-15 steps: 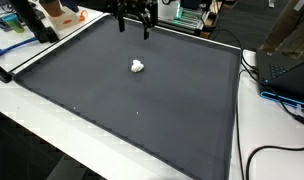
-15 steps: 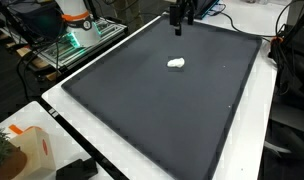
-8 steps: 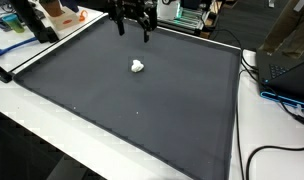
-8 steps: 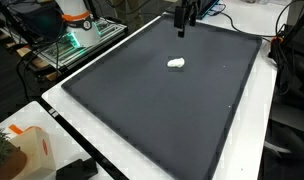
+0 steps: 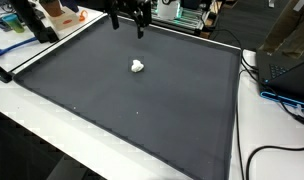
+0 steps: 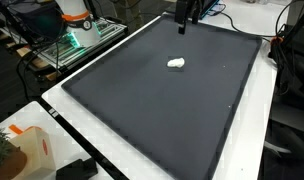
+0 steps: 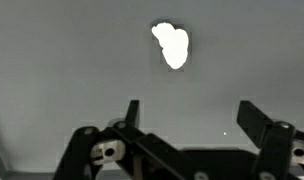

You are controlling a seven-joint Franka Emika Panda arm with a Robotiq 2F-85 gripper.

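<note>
A small white crumpled lump (image 5: 138, 67) (image 6: 177, 64) lies on the dark grey mat (image 5: 142, 110) (image 6: 162, 110), in both exterior views. The black gripper (image 5: 128, 26) (image 6: 184, 24) hangs above the mat's far edge, well apart from the lump. In the wrist view the lump (image 7: 172, 45) shows bright above the gripper (image 7: 190, 112), whose two fingers stand wide apart with only bare mat between them. The gripper is open and holds nothing.
The mat lies on a white table (image 5: 52, 140). A laptop (image 5: 284, 68) with cables sits at one side. A wire rack with green light (image 6: 77, 42) and an orange-and-white object (image 6: 27, 150) stand off the mat. Clutter lines the far edge (image 5: 182, 14).
The gripper has drifted slightly upward along the mat's far edge. The white lump has not moved, and the fingers stay wide apart.
</note>
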